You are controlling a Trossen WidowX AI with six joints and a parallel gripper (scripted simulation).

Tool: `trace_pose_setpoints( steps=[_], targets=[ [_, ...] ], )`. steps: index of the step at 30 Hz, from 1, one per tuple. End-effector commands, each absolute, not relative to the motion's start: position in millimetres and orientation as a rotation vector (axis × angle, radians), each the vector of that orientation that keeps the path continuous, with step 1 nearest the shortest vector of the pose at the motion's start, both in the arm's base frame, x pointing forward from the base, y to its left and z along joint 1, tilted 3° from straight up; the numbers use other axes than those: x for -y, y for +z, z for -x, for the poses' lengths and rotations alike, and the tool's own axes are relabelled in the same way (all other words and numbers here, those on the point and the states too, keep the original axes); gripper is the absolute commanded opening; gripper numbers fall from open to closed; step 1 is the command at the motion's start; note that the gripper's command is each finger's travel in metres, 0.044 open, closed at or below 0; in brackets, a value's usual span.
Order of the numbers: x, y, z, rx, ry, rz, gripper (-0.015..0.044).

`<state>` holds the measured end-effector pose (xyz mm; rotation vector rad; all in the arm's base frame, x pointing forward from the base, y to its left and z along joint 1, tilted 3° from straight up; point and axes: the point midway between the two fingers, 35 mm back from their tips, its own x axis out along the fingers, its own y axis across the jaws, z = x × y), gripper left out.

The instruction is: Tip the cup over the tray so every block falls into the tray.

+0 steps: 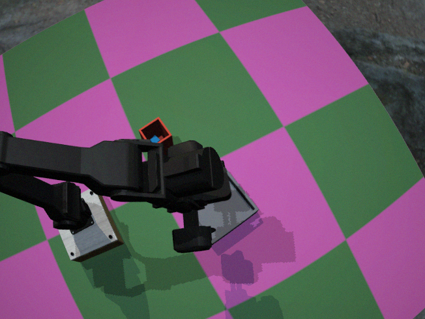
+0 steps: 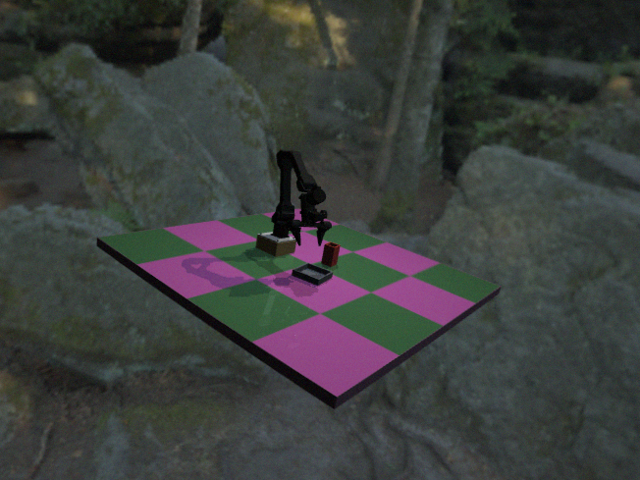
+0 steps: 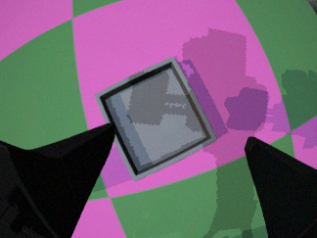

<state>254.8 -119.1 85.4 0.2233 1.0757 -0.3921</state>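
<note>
A red square cup (image 1: 156,128) (image 2: 330,254) stands upright on the table, partly hidden by the arm in the top view and outside the wrist view. Inside it lie a blue block (image 1: 154,139) and a reddish block (image 1: 161,137); any others are hidden. A shallow grey tray (image 1: 244,209) (image 2: 312,273) (image 3: 161,142) lies near the cup, with no blocks visible in it. My gripper (image 2: 309,244) (image 3: 183,138) is wide open and empty, pointing down well above the table. In the wrist view, the left fingertip overlaps the tray's edge and the right one is beyond the tray.
The arm's base block (image 1: 90,239) (image 2: 275,245) stands on the green and pink checkered table (image 1: 255,60) (image 2: 342,341) (image 3: 117,37), on the other side of the arm from the cup in the top view. Arm shadows fall across the tray and table.
</note>
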Motion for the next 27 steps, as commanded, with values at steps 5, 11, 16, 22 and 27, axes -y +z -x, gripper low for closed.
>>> trace_pose_setpoints(
  steps=[5,11,16,22,27],
  targets=[
    [75.4,95.2,-252.3,-1.032,-0.326,-0.151,0.044],
    [43.0,102.5,-247.0,-0.985,-0.262,-0.101,0.044],
    [18.4,107.3,-239.8,-0.942,-0.205,-0.068,0.044],
    [-8.2,111.7,-228.6,-0.889,-0.133,-0.038,0.044],
    [-27.8,114.1,-217.7,-0.843,-0.069,-0.021,0.044]
  ],
)
